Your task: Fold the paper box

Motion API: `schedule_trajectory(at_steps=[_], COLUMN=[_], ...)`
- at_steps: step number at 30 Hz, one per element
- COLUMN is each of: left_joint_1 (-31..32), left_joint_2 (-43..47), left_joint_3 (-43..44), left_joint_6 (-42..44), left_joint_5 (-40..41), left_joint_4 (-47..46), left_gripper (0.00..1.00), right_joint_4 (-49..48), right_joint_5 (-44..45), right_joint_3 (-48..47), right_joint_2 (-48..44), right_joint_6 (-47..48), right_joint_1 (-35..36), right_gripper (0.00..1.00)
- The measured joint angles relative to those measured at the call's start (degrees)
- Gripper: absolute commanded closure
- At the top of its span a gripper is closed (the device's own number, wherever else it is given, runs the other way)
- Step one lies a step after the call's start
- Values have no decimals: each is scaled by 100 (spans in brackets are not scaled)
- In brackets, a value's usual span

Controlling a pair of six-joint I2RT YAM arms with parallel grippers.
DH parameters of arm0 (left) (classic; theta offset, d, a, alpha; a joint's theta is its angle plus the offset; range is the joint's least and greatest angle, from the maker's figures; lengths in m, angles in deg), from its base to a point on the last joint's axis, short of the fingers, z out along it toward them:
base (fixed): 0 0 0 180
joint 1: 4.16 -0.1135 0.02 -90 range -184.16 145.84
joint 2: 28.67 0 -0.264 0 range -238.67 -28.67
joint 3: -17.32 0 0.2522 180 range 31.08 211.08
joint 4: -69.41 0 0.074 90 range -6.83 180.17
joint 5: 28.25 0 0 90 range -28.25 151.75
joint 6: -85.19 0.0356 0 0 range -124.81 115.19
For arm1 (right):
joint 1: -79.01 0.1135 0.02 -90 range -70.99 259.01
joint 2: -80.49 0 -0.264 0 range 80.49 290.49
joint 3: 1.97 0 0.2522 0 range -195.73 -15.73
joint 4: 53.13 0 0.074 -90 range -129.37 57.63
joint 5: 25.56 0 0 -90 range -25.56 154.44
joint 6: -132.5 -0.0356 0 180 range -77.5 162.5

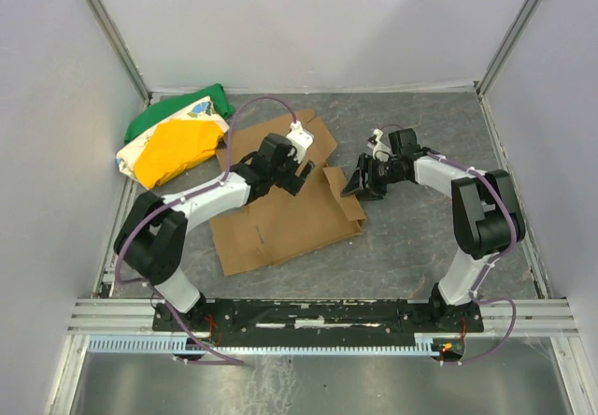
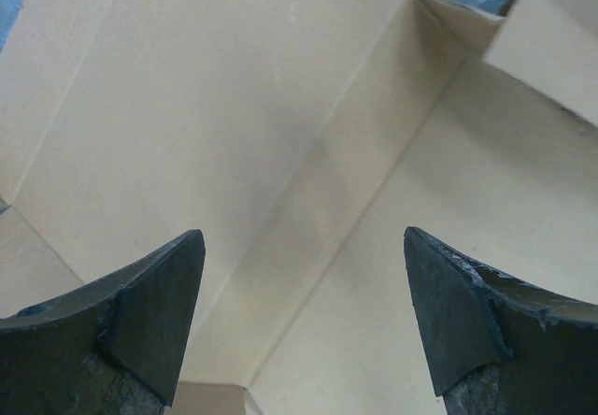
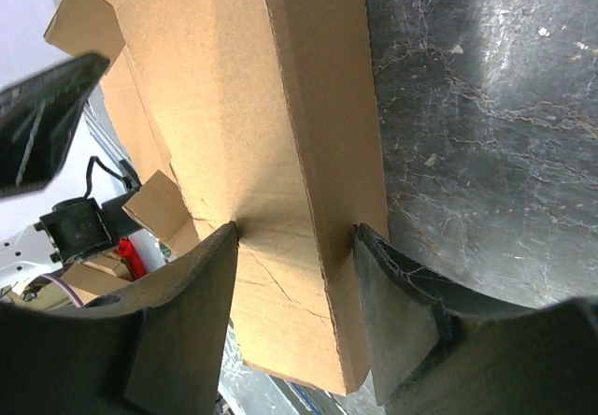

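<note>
The paper box (image 1: 271,223) lies opened out, mostly flat, spread beneath the left claw (image 1: 297,179) and running right as far as the right claw (image 1: 360,186). Left claw hangs over the panels with its jaws flung wide and nothing between the fingers (image 2: 154,312), just creased bare cardboard below and a notched corner ahead where grey table peeks through. Right claw is partway closed across the side flap (image 3: 280,135), a finger (image 3: 392,312) on each side of one folded edge. Room to move: bare table (image 1: 420,237) lies to the right of and beyond the right claw, out to the wall. Left of the left claw, the cloth bundle (image 1: 173,144) crowds the box's back corner; touching or just apart, I can't tell. The left arm covers the box's middle from above. The flap's near end shows in the right wrist view, but whether it's lifted clear of the table is hard to judge.
</note>
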State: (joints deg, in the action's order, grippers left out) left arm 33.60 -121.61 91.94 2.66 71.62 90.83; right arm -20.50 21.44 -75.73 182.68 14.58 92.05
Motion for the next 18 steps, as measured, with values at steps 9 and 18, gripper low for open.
schedule_trajectory(at_steps=[9,18], left_joint_1=[-361,-439], left_joint_2=[-485,-719], left_joint_3=[4,-52], left_joint_6=[739,1180], left_joint_5=[-848,-957], left_joint_4=[-374,-750], left_gripper=[6,6], right_joint_4=[-4,-4], right_joint_5=[-31,-46], right_joint_3=[-20,-26], right_joint_2=[0,2], right_joint_6=[2,33], right_joint_1=[0,0], right_gripper=[39,39])
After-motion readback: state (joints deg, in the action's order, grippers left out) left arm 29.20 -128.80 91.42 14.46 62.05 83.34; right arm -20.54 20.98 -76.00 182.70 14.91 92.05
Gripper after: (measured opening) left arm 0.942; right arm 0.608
